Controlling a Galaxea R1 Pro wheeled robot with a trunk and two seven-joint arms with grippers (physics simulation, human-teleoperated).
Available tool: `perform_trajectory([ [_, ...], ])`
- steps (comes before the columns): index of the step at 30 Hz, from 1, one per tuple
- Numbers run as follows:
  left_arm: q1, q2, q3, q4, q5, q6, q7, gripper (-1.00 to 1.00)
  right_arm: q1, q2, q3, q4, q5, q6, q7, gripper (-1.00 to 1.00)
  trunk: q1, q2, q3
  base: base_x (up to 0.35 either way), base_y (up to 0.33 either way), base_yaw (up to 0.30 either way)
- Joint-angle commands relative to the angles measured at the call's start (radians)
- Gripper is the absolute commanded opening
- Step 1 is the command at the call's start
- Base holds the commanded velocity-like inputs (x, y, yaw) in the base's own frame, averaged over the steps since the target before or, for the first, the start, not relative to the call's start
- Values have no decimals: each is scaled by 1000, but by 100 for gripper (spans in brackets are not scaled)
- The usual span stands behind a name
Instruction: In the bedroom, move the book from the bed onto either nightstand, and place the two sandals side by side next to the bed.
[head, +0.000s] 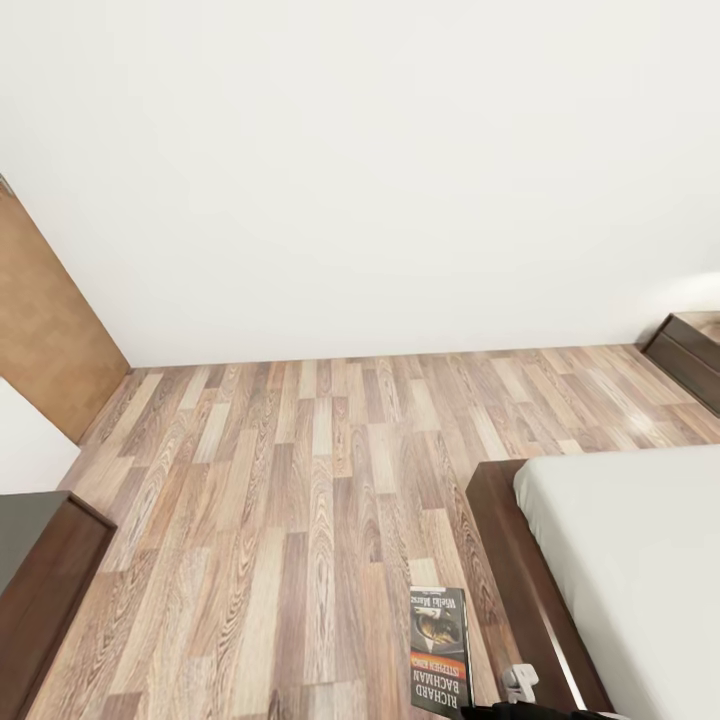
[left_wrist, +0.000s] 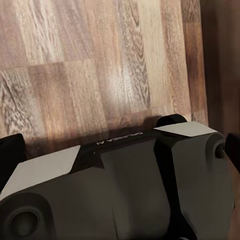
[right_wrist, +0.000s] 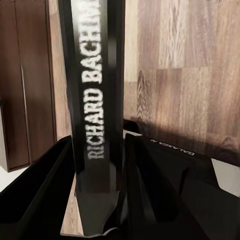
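Note:
My right gripper is shut on the book. Its black spine with white "RICHARD BACHMAN" lettering stands between the two black fingers. In the head view the book hangs over the wood floor just left of the bed's dark frame, with the right gripper at its lower end. The grey mattress fills the lower right. One dark nightstand stands against the far wall at the right. My left gripper is open above the wood floor. The two sandals are out of view.
A brown door stands at the left and a dark brown cabinet at the lower left. Wood-plank floor stretches between cabinet and bed up to the white wall.

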Motion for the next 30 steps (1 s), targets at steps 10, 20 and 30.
perform_trajectory([
  [10,2,-8,-8,1,7,-3,16,100,0,0,7,-1,-10,7,3,-100,0,-1,16,0,0,0],
  [20,5,-12,-7,1,9,-3,16,100,0,1,7,1,-10,7,3,-100,0,-1,32,0,0,0],
  [30,6,-42,-5,0,9,-4,15,100,0,0,7,1,-10,7,4,-100,0,-1,48,0,0,0],
])
